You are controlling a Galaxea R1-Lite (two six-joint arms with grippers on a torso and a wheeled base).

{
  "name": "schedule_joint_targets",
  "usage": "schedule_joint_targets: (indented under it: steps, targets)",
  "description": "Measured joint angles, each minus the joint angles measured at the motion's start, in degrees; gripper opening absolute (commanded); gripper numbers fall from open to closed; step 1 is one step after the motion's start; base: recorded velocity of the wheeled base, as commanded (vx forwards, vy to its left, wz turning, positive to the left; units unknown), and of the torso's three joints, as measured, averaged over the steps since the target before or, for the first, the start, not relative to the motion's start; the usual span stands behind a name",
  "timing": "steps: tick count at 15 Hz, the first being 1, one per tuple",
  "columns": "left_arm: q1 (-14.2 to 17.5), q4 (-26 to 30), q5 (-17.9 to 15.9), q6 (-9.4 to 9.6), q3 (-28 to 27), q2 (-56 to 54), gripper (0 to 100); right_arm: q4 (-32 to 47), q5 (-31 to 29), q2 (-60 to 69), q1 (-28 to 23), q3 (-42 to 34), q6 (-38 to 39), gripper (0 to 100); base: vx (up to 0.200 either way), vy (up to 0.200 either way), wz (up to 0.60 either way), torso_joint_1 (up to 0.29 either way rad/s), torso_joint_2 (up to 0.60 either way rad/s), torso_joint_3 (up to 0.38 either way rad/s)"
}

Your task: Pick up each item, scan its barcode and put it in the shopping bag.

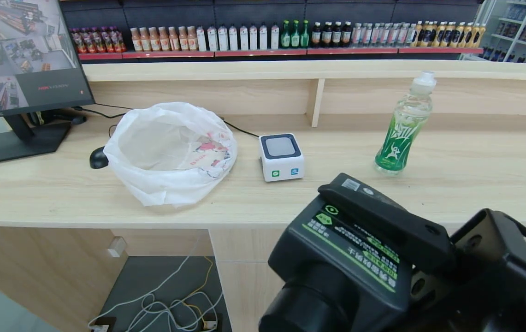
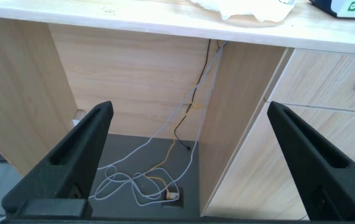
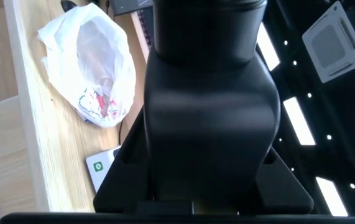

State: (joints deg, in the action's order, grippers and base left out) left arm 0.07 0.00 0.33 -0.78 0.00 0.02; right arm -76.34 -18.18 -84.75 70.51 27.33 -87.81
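A shop: drink shelves (image 1: 263,53) behind checkout counter (image 1: 290,203).

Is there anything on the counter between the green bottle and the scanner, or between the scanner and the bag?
Nothing visible. Bare counter lies between the bottle and the scanner, and between the scanner and the open bag; the scanner's cable runs off behind it.

Black left gripper (image 2: 186,115) — angular — and blocky item in right gripper (green-striped label (image 1: 355,243)).
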Motion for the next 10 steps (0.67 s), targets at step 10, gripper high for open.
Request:
schedule_joint_targets:
  steps: [10]
  targets:
    - [0.0, 0.0, 0.0, 0.02, 0.0, 0.0, 100, -2.0, -4.8, -3.9, 6.0, 2.5, -1.1, 0, 0.0, 0.0, 0.0, 0.0, 0.0, 0.0]
